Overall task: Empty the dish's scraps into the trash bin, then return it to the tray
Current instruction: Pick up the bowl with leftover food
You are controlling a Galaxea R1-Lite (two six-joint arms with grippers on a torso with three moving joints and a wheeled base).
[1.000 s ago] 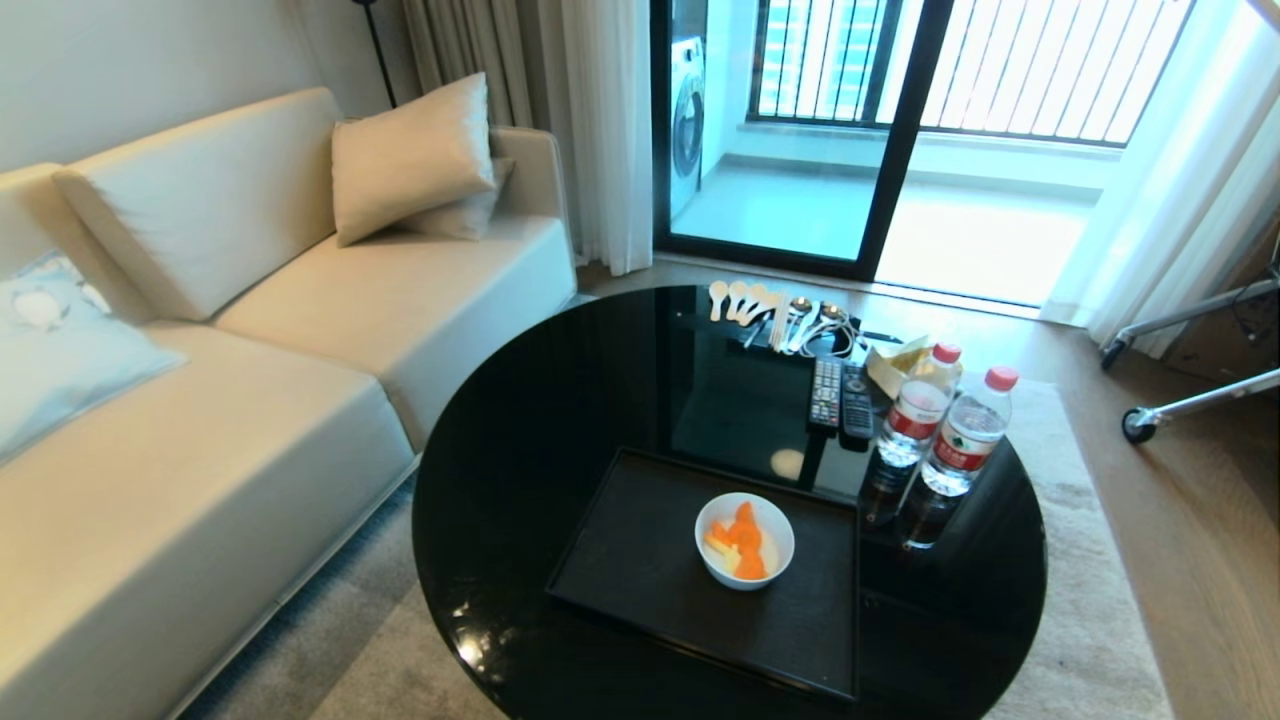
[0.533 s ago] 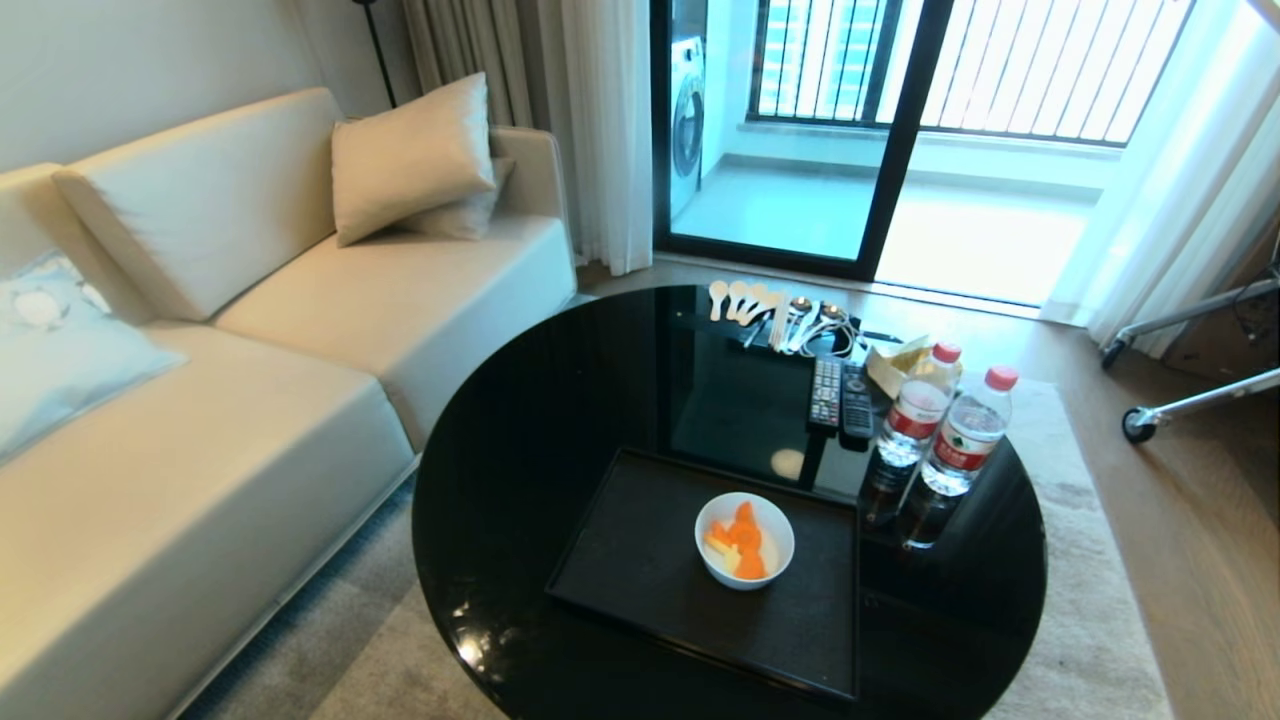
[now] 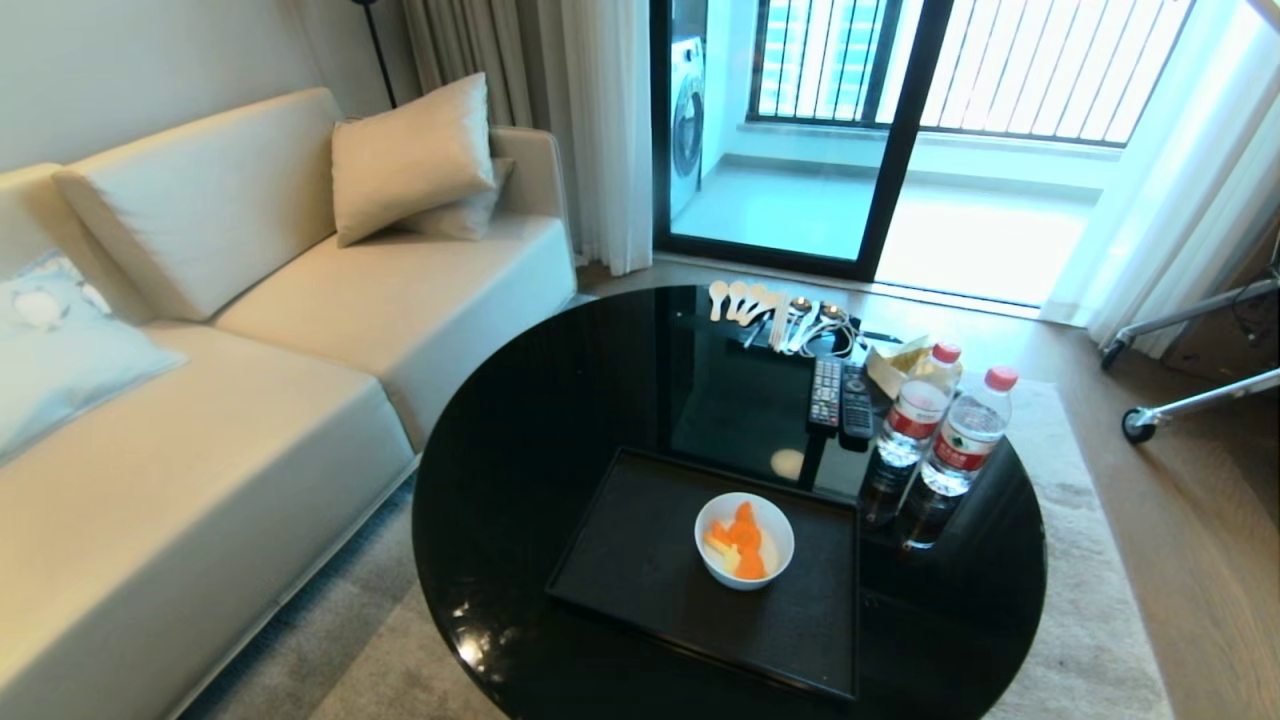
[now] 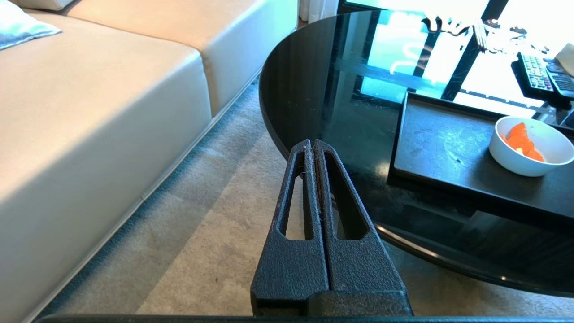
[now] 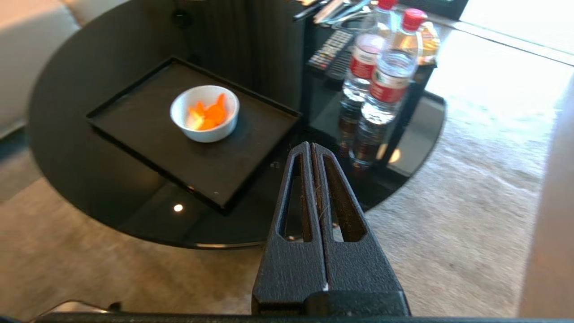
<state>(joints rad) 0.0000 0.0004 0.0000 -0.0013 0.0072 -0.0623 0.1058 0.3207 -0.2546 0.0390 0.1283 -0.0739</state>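
Bowl of scraps sits on the black tray, both claws pressed closed and empty.

Over on the left is the cream sofa [image 3: 250,400] with its cushions, running along the rug. Next comes the left gripper [image 4: 312,148], fingers pinched together with nothing between them, hanging low over the carpet just off the edge of the round black table [image 3: 520,470]. On the near part of that table lies the tray [image 3: 640,560], and the dish [image 3: 744,541] stands on it toward its right side, upright, with the scraps [image 3: 740,545], orange slices and pale bits, inside it. The right gripper [image 5: 312,150] is narrowed to a closed wedge too, holding nothing, short of the table's near right edge and well apart from the dish. Further right, two remotes [image 3: 840,395] and two water bottles [image 3: 945,440] stand beside the tray.
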